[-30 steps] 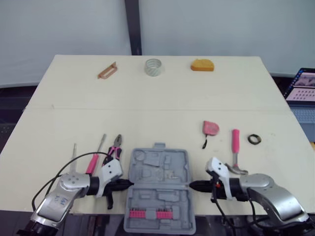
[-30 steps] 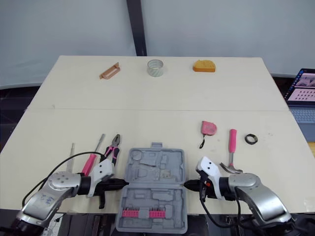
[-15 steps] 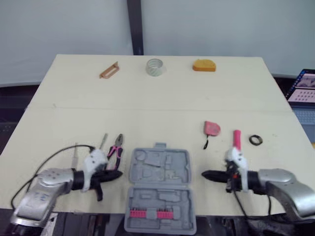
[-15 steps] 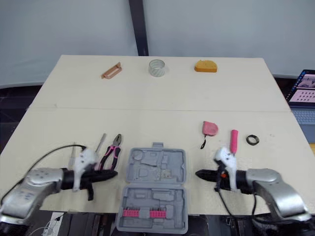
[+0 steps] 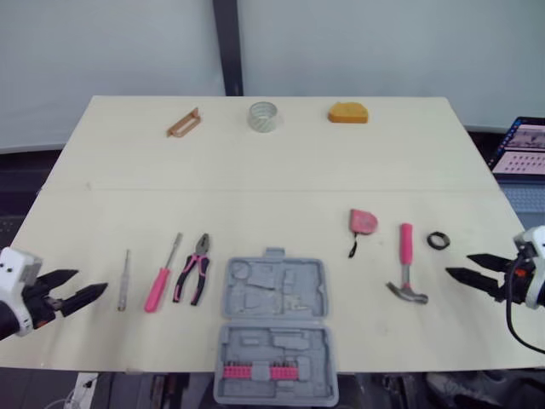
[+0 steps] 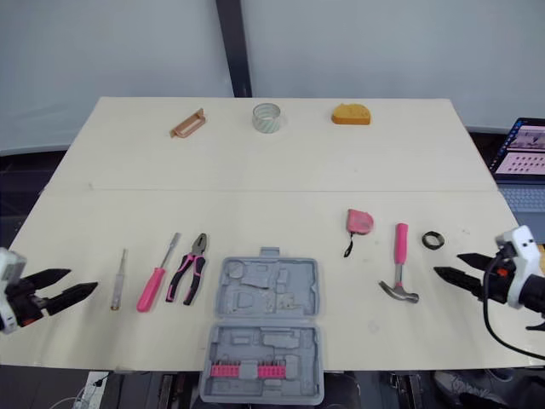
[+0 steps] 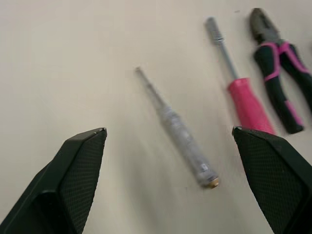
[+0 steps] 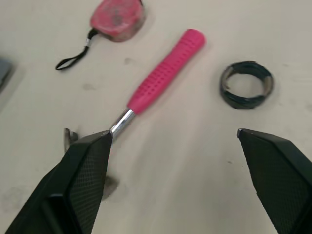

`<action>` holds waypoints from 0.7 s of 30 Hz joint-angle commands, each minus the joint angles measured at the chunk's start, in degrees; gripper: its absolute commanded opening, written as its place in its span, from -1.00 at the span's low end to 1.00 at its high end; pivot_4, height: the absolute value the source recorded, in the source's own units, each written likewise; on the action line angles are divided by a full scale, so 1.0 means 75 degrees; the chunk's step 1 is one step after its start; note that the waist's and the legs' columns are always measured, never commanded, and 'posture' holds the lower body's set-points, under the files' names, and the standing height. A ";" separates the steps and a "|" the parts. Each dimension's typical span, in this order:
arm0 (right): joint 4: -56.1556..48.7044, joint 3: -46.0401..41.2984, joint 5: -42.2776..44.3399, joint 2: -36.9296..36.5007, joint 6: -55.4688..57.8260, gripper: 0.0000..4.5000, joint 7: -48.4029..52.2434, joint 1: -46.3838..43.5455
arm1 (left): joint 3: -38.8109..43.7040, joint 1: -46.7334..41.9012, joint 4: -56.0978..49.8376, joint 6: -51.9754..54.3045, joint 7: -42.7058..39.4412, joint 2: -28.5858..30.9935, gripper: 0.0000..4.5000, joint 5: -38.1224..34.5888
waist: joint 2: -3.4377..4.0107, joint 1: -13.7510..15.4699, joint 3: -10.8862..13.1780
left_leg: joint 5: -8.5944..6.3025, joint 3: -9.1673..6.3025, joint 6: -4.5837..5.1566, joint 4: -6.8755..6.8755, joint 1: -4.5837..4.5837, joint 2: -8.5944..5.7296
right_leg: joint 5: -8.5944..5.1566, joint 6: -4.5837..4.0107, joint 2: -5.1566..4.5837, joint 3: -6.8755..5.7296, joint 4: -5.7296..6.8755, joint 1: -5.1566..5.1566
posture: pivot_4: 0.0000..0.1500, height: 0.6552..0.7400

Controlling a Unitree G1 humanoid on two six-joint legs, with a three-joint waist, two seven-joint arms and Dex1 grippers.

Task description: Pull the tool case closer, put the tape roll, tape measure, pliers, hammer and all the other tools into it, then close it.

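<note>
grey tool case (image 5: 274, 294) open, near edge | pliers (image 5: 197, 258) left | hammer (image 5: 406, 254) right

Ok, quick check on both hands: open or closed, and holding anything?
Left hand: open, holding nothing.
Right hand: open, holding nothing.

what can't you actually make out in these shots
- Pink-handled steel hammer: head mostly hidden behind the right end effector, right wrist view.
- Pink bits in the open grey plastic tool case: too small to tell types, head views.
- Black-and-pink pliers: one handle cut by the edge, left wrist view.
- Grey laptop: cut by the edge, screen unreadable, head views.
</note>
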 commanded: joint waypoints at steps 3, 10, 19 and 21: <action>0.1045 -0.0019 -0.0407 -0.0256 -0.0748 0.98 0.0260 -0.0252 | 0.0316 0.0086 0.0688 -0.0703 0.0056 0.0074 1.00 0.0090 | 0.0000 -0.0003 0.0000 | -0.0001 0.0002 -0.0001 -0.0004 0.0001 0.0001 | 0.0000 0.0000 0.0000 0.0000 -0.0001 -0.0001 | 1.00 1.00; 0.1475 0.0062 -0.0675 -0.0214 -0.1036 0.98 0.0365 -0.0495 | 0.0224 0.0098 0.0738 -0.0855 0.0176 0.0065 1.00 0.0072 | 0.0002 -0.0012 0.0001 | -0.0002 0.0003 -0.0003 -0.0004 0.0002 0.0004 | 0.0000 0.0000 0.0001 0.0002 -0.0001 -0.0002 | 1.00 1.00; 0.1378 0.0047 -0.0686 -0.0146 -0.1075 0.98 0.0385 -0.0411 | 0.0142 0.0097 0.0798 -0.0963 0.0199 0.0099 1.00 0.0139 | 0.0002 -0.0010 0.0001 | -0.0002 0.0004 -0.0004 -0.0003 0.0002 0.0004 | 0.0000 0.0000 0.0001 0.0002 -0.0001 -0.0001 | 1.00 1.00; 0.1344 0.0034 -0.0669 -0.0141 -0.1072 0.98 0.0383 -0.0390 | 0.0130 0.0068 0.0888 -0.1015 0.0160 0.0123 1.00 0.0154 | 0.0002 -0.0010 0.0001 | -0.0002 0.0004 -0.0004 -0.0003 0.0002 0.0003 | 0.0000 0.0000 0.0001 0.0002 -0.0001 -0.0001 | 1.00 1.00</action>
